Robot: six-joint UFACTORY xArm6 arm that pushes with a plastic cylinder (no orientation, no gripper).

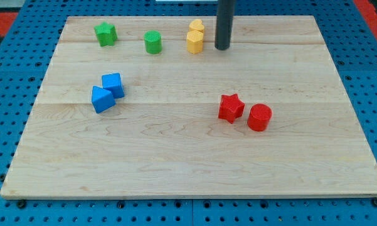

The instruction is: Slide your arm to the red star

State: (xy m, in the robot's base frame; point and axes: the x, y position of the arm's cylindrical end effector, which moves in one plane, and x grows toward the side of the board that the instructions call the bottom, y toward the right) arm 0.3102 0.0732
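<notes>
The red star (231,107) lies on the wooden board (175,163) right of centre, with a red cylinder (259,117) touching or almost touching its lower right side. My tip (222,48) is near the view's top, just right of two yellow blocks (196,36). It is well above the red star in the view, with bare board between them.
A green star (105,33) and a green cylinder (152,42) sit along the top edge at the left. Two blue blocks (108,91) sit close together at mid-left. A blue pegboard (12,75) surrounds the board.
</notes>
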